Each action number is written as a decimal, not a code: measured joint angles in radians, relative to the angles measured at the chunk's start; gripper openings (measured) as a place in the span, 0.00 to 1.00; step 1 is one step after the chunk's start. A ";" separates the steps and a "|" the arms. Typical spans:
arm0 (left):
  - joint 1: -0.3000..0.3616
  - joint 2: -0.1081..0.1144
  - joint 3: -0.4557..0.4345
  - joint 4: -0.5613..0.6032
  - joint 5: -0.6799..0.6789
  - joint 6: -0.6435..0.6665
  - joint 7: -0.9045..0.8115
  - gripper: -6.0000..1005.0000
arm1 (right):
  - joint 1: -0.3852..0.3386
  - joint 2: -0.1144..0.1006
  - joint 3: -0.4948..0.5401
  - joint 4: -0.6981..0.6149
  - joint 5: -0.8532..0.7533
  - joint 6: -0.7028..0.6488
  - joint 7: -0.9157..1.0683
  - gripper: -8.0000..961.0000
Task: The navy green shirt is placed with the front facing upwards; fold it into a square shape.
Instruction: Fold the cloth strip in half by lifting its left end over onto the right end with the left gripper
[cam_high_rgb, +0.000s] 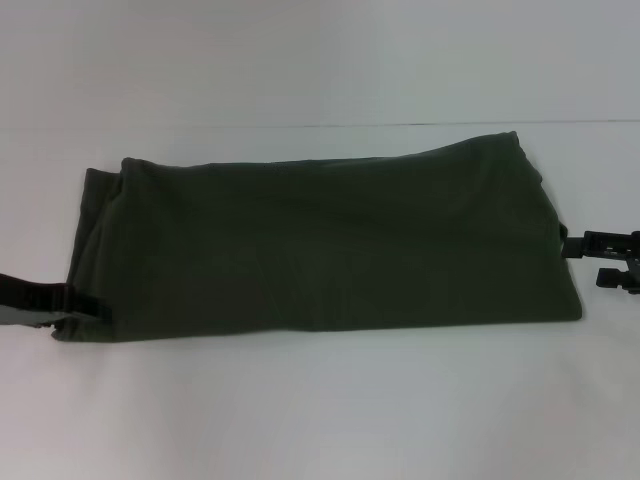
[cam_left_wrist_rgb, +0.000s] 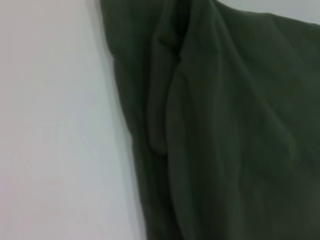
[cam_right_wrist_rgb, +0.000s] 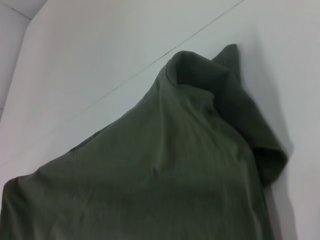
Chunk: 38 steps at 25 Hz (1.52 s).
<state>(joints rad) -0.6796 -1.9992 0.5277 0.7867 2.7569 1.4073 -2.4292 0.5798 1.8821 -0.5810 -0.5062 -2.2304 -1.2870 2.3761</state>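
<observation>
The dark green shirt (cam_high_rgb: 320, 245) lies on the white table as a long, wide band, plain side up, with no lettering or collar showing. My left gripper (cam_high_rgb: 88, 306) sits low at the shirt's near left corner, right at the cloth's edge. My right gripper (cam_high_rgb: 575, 243) is beside the shirt's right edge, about halfway along it. The left wrist view shows layered folds of the shirt (cam_left_wrist_rgb: 220, 130) next to bare table. In the right wrist view a raised, rumpled corner of the shirt (cam_right_wrist_rgb: 200, 150) stands up off the table.
The white table (cam_high_rgb: 320, 410) runs wide in front of the shirt and behind it. A thin seam line (cam_high_rgb: 400, 125) crosses the surface just beyond the shirt's far edge.
</observation>
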 joint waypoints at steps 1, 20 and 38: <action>0.000 0.000 0.000 0.001 0.005 -0.003 0.000 0.61 | 0.000 0.000 0.001 0.000 0.000 0.000 0.000 0.98; -0.002 -0.007 0.071 0.009 0.019 -0.041 0.008 0.08 | 0.002 0.003 0.003 -0.008 0.003 -0.007 0.009 0.98; -0.015 0.000 0.065 0.022 0.010 -0.034 0.009 0.07 | 0.137 -0.088 -0.003 -0.099 -0.257 -0.180 0.259 0.98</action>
<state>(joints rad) -0.6941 -1.9990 0.5930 0.8086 2.7672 1.3735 -2.4198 0.7168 1.7944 -0.5843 -0.6052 -2.4871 -1.4672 2.6352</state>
